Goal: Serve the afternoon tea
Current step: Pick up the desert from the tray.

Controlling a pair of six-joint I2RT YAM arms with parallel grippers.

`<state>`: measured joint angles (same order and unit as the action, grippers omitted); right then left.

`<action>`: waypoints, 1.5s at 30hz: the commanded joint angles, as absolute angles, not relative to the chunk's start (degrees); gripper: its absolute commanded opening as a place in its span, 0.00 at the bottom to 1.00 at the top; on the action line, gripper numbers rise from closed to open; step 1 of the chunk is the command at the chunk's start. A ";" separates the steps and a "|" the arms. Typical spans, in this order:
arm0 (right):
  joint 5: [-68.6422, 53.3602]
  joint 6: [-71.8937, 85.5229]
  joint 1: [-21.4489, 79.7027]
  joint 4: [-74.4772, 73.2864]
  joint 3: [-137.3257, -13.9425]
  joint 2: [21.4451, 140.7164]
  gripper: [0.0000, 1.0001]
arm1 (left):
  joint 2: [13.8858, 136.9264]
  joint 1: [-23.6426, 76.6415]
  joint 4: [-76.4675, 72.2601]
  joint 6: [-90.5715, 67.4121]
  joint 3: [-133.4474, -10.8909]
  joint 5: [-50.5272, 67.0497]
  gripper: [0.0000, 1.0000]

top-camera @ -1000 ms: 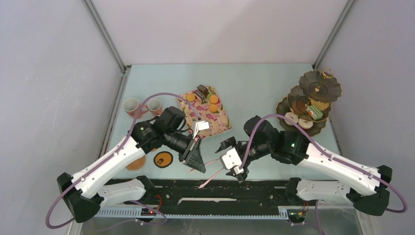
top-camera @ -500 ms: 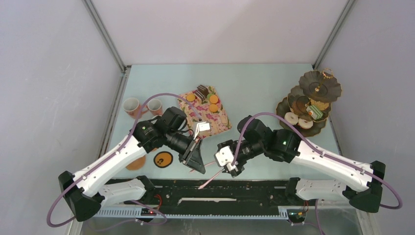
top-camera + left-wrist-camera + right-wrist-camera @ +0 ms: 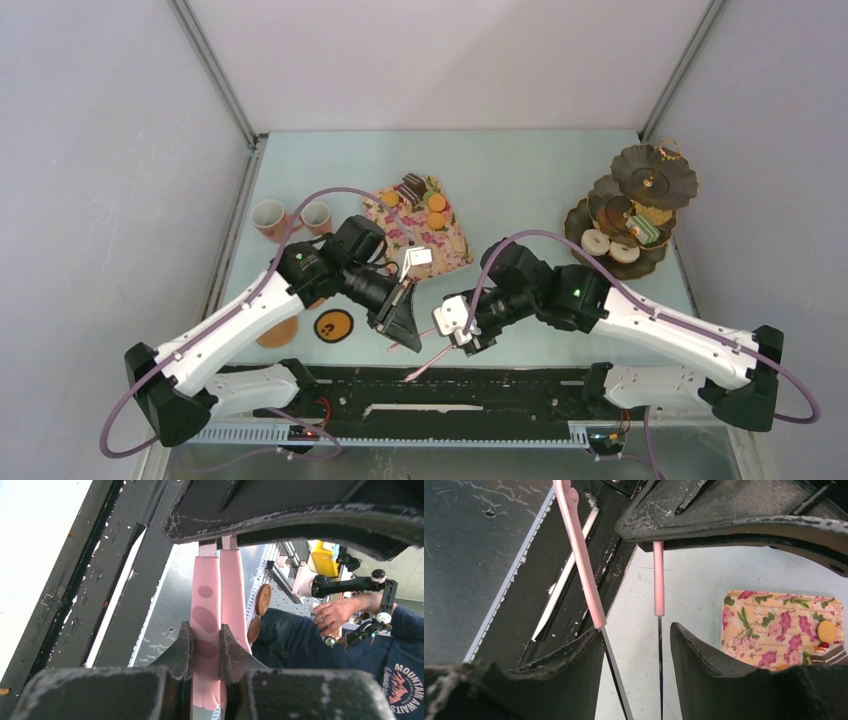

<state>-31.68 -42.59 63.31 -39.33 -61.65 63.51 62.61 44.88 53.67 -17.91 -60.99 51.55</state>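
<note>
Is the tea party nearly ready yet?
Partly. Some donuts and a cake slice sit on the stand. The left gripper pinches the pink tongs, and the right gripper stands open around them. Left: treats on the floral tray, and the two visible mugs stand off their coasters.

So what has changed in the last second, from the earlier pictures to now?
The right gripper moved left, toward the pink tongs, and its jaws narrowed around the two tong arms; they are not yet closed on them. The left gripper stayed shut on the tongs' tip end. The mugs, floral tray and stand did not move.
</note>
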 commanded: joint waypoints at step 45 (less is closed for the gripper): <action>14.29 -19.00 44.70 -9.30 -64.40 89.99 0.38 | 46.02 20.61 59.00 -24.90 -74.54 4.99 0.63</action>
<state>4.73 -17.96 47.68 -13.47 -56.05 82.70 46.26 20.86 61.80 -22.15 -77.17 6.63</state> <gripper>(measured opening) 0.377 0.632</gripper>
